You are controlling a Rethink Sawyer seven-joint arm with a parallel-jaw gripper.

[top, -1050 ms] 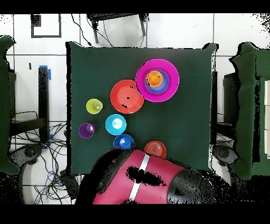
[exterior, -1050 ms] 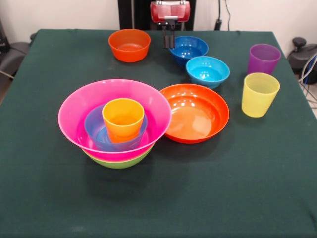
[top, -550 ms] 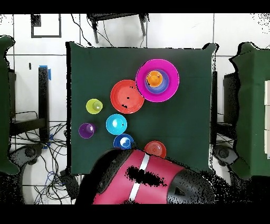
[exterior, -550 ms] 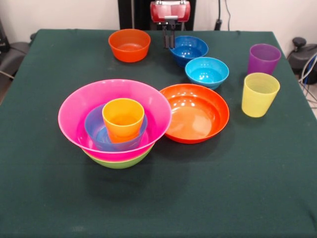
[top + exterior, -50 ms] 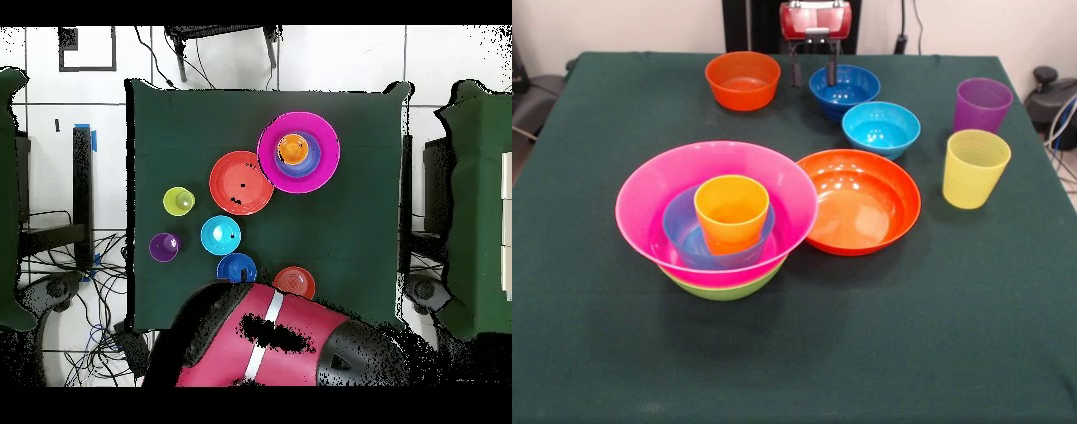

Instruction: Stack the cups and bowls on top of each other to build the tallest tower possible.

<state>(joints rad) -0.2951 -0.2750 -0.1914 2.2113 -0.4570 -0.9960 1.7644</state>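
Note:
The tower (image 5: 717, 216) is a big pink bowl nested in a lime green bowl (image 5: 724, 288), holding a small blue bowl (image 5: 684, 231) with an orange cup (image 5: 732, 210) in it. My gripper (image 5: 814, 74) is open at the far edge, between the small orange bowl (image 5: 743, 79) and the dark blue bowl (image 5: 845, 88). One finger stands at the dark blue bowl's rim. The cyan bowl (image 5: 881, 126), shallow orange bowl (image 5: 858, 200), purple cup (image 5: 982, 103) and yellow cup (image 5: 975, 168) stand loose. In the overhead view the tower (image 5: 298, 152) shows, and the arm hides the gripper.
The red arm (image 5: 270, 340) covers the table's edge by the dark blue bowl (image 5: 236, 267) and small orange bowl (image 5: 294, 282). Green cloth (image 5: 865, 353) covers the table. Cables and furniture lie off the table at the sides.
The gripper's fingers, pressed together before, have spread apart; one now stands at the dark blue bowl's rim. The dark blue bowl has shifted slightly; the other bowls and cups have hardly moved.

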